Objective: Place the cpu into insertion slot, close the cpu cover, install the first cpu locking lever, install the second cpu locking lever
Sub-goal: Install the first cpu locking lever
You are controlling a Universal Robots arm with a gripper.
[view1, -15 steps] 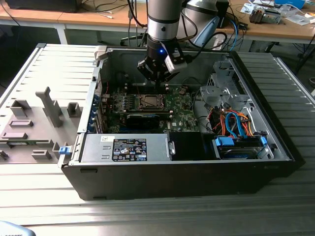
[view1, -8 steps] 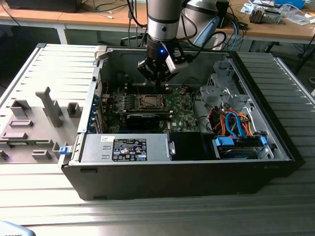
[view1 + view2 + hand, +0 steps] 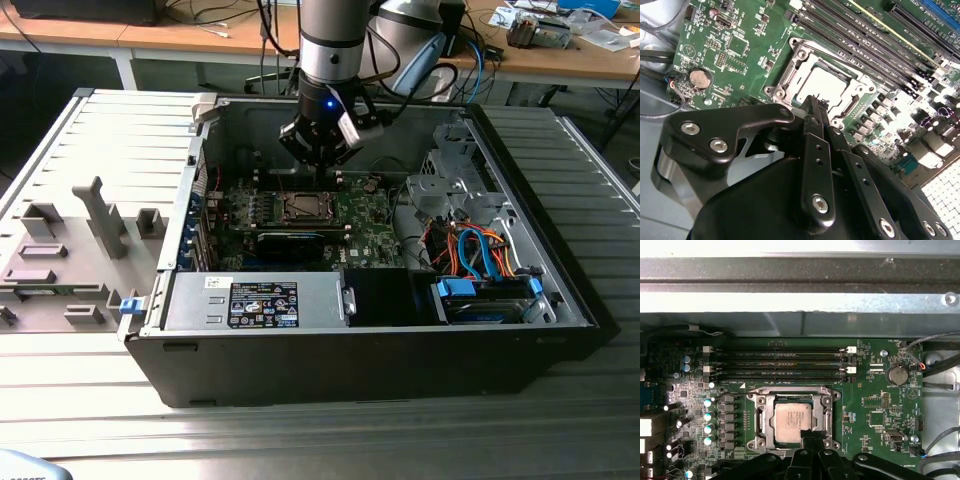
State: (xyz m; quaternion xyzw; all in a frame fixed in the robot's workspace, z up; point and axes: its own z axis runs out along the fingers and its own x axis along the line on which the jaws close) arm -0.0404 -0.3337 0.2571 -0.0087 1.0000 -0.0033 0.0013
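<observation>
Ext. view: arm reaches down into open PC case (image 3: 560,290). The gripper (image 3: 322,160) hangs above the green board (image 3: 370,228), near the insertion slot (image 3: 303,193) and well apart from the PSU box (image 3: 255,303) at the case's near wall. Second wrist view: gripper (image 3: 813,102) has its fingers (image 3: 815,150) pressed together, tips meeting, nothing seen btwn them. First wrist view: gripper (image 3: 812,436) tip sits over the slot's edge, by one corner of the cpu (image 3: 791,421); whether it touches, can't tell. Cpu lies flat in the insertion slot (image 3: 760,401), grey top facing up. The cpu cover (image 3: 826,416) lies down flat around it, w/ the chip showing thru the window. Same in second wrist view: cpu (image 3: 822,84) seated, cpu cover (image 3: 792,70) down. Lever positions: can't tell. RAM slots (image 3: 780,362) run beside the socket, and the coin cell (image 3: 898,374) is on the board, apart from it.
</observation>
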